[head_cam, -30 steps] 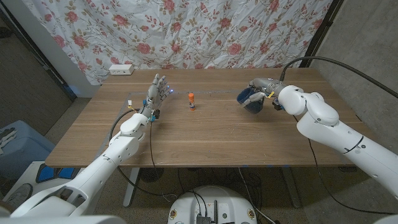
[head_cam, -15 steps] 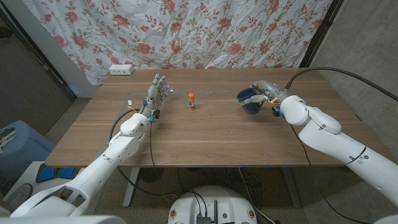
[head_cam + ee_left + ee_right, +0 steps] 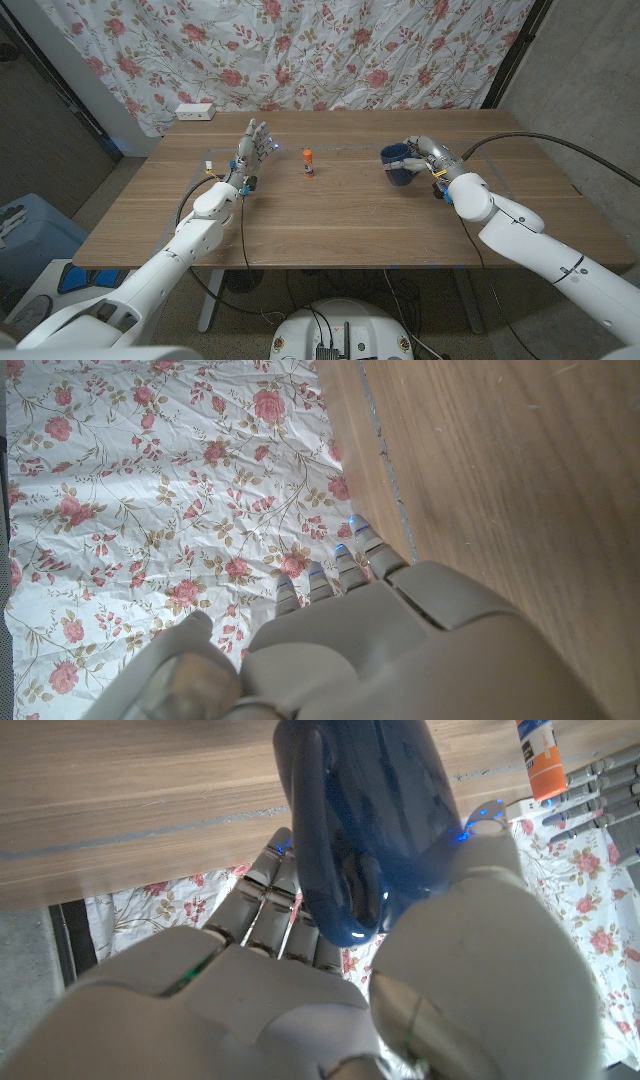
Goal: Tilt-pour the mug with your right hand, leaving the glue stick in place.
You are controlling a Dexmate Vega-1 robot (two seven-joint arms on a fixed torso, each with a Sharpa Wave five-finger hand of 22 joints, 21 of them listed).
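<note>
Mug (image 3: pixel 350 830) glossy blue, smooth glaze; table (image 3: pixel 330 215) matt wood, visible grain; backdrop (image 3: pixel 330 50) floral cloth, wrinkled; right hand (image 3: pixel 432 157) smooth grey plastic.

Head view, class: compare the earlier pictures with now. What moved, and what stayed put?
The right hand, gripping the blue mug throughout, brought it from tilted back to nearly upright, its opening now facing up, as the forearm swung lower. The glue stick and the left hand stayed as they were.
</note>
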